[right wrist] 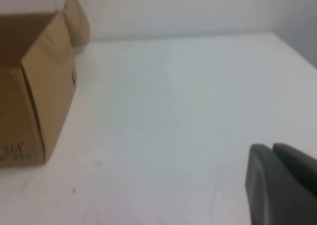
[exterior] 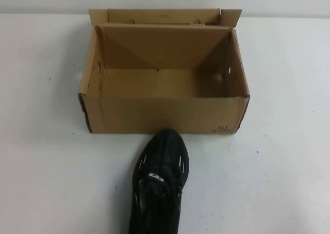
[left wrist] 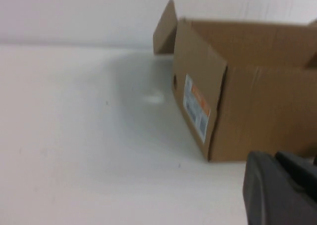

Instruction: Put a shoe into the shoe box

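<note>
Left tool: the left tool (left wrist: 280, 188) shows only as a dark grey block at the lower right of its wrist view, over the bare surface (left wrist: 89, 150) beside the box; I cannot tell how it is set, and it touches nothing.
Right tool: the right tool (right wrist: 282, 185) sits at the lower right of its own view, same story, nothing held.
Shoe: the shoe (exterior: 159, 185) lies on the surface at bottom centre of the high view, long axis running up the frame, toe tilted slightly right and just short of the box front.
Shoe box: the shoe box (exterior: 165, 113) stands open at upper centre, lid flap folded back.
</note>
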`<state>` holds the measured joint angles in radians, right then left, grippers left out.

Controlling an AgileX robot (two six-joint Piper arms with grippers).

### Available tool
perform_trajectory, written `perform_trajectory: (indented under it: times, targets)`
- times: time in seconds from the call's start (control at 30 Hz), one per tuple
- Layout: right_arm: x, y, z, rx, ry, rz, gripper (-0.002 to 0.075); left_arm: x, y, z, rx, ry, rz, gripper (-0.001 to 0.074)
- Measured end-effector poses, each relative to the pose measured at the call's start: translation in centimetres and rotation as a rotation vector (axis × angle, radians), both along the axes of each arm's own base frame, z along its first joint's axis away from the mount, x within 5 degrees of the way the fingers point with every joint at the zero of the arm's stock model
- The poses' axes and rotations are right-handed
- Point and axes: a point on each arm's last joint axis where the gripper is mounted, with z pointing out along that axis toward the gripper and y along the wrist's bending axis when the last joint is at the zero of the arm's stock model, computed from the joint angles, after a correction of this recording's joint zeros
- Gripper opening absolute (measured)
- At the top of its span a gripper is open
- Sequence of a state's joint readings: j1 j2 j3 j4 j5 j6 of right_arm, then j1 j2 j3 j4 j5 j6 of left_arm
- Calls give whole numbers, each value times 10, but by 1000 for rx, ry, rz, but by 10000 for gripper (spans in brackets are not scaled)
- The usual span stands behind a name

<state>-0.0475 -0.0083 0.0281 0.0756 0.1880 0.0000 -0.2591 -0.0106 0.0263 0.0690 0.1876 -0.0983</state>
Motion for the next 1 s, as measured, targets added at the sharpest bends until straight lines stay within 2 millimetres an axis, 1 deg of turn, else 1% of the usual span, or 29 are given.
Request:
perform_trajectory:
  times: [0.1, 0.27, 0.4, 0.6, 0.7, 0.77, 0.9, 0.93, 1.0]
  targets:
    - [1, -2, 12, -5, -133, -17, -17, 0, -1, 12, -34, -132, -9, -1]
    - [-6, -5, 43, -17, -481, -61, -17, -4, -2, 37, -104, -403, -29, -1]
    - [-15, -7, 62, -24, -711, -91, -17, -7, -2, 45, -124, -488, -35, -1]
    - [-26, -9, 74, -23, -895, -118, -17, -8, -1, 48, -131, -523, -38, -1]
    - [-33, -10, 80, -21, -991, -133, -17, -11, -1, 53, -179, -578, -49, -1]
    - [-38, -11, 84, 3, -1068, -137, -17, -15, -1, 60, -252, -646, -69, -1]
    - [-48, -12, 89, 103, -1191, -111, -17, -27, 1, 76, -378, -840, -121, -1]
    - [-49, -13, 92, 133, -1207, -98, -17, -31, 2, 79, -403, -886, -134, -1]
    - [-55, -13, 106, 187, -1254, -69, -17, -36, 3, 85, -445, -932, -155, -1]
